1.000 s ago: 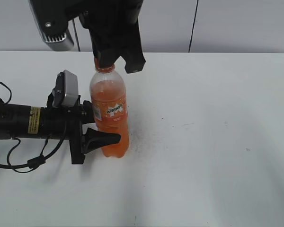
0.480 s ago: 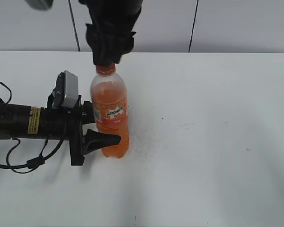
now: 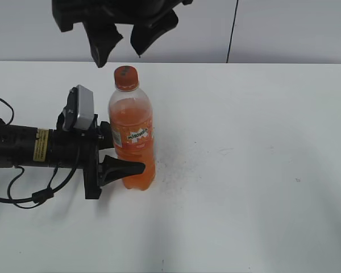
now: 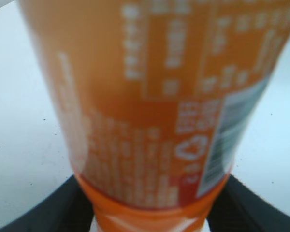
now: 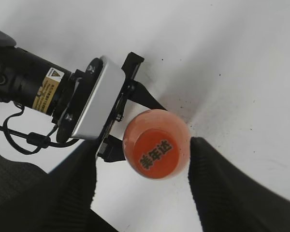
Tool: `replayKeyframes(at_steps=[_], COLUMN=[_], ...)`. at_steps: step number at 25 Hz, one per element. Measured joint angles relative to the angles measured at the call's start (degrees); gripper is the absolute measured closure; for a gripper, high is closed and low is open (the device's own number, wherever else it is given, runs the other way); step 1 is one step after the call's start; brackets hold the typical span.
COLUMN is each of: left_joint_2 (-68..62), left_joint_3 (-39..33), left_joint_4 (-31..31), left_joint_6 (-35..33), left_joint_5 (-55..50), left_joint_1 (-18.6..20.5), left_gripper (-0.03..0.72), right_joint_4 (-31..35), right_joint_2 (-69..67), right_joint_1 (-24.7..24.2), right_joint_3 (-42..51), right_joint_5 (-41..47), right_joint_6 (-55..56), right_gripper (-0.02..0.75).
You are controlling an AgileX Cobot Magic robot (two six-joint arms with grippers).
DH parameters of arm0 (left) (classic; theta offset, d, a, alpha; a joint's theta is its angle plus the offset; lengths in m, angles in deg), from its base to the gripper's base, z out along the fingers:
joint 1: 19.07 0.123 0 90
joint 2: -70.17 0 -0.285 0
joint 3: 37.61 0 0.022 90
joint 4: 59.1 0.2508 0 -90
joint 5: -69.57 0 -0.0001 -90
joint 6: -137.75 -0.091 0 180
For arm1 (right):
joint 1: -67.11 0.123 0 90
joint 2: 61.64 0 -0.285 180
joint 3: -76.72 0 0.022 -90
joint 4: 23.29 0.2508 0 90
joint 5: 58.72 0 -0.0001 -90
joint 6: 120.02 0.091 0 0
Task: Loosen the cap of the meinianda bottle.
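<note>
With the right gripper (image 3: 118, 48) spread wide above the cap (image 3: 125, 74), holding nothing, and the left gripper (image 3: 120, 153) clamping the meinianda bottle (image 3: 133, 136), an off-centre descent could tip the bottle.

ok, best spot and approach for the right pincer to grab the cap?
Grip the cap by its round side wall, coming straight down from above. The bottle stands upright with the cap facing up, and the left pincer pins the body low.
</note>
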Motion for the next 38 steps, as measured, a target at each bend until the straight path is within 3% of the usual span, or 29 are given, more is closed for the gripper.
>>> replayKeyframes(at_steps=[17,20,24,26,31,38], left_joint_2=[0.0,0.0,0.0,0.0,0.0,0.0], left_joint_3=[0.0,0.0,0.0,0.0,0.0,0.0], left_joint_4=[0.04,0.04,0.04,0.04,0.24,0.55], left_joint_6=[0.0,0.0,0.0,0.0,-0.02,-0.42], left_joint_5=[0.0,0.01,0.01,0.01,0.07,0.35], left_joint_1=[0.0,0.0,0.0,0.0,0.0,0.06], left_gripper=[0.284,0.284,0.284,0.284,0.285,0.285], right_joint_4=[-1.13,-1.13,-1.19,-1.19,-0.94,-0.52], right_joint_2=[-2.06,-2.06,-2.06,-2.06,-2.06,-1.84], right_joint_1=[0.0,0.0,0.0,0.0,0.0,0.0], right_joint_3=[3.54,3.54,3.54,3.54,3.54,3.54], right_joint_5=[0.11,0.11,0.11,0.11,0.11,0.11], right_joint_6=[1.64,1.64,1.58,0.14,-13.47,-52.62], right_gripper=[0.289,0.329,0.468,0.468,0.468,0.468])
